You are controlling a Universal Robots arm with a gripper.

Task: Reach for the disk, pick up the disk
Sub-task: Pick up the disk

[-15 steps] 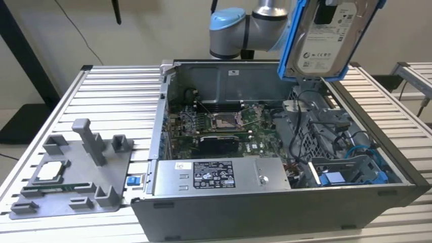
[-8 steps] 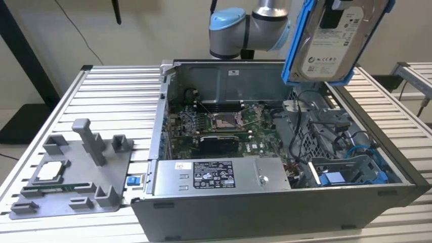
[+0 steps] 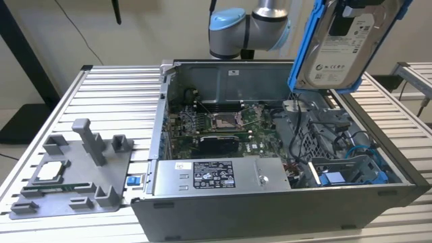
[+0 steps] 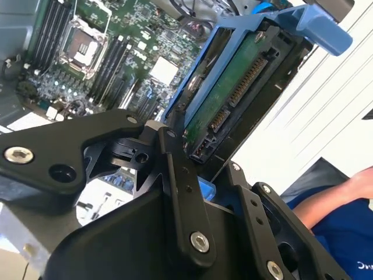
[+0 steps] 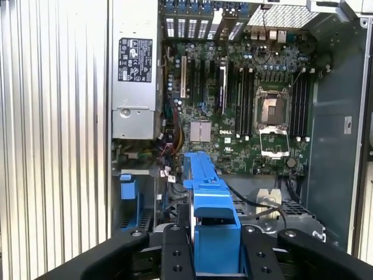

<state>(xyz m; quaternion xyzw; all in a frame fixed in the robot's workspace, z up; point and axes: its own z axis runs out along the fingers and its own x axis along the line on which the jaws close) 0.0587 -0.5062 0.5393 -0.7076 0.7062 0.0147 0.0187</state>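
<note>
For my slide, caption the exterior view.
Pincer holds the disk upright above the open computer case on the slatted table.

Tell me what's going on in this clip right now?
The arm's gripper is shut on the disk, a silver hard drive in a blue bracket. It holds the disk upright in the air above the open computer case, clear of the drive bay. The pick-up looks done. The motherboard lies exposed below.
</note>
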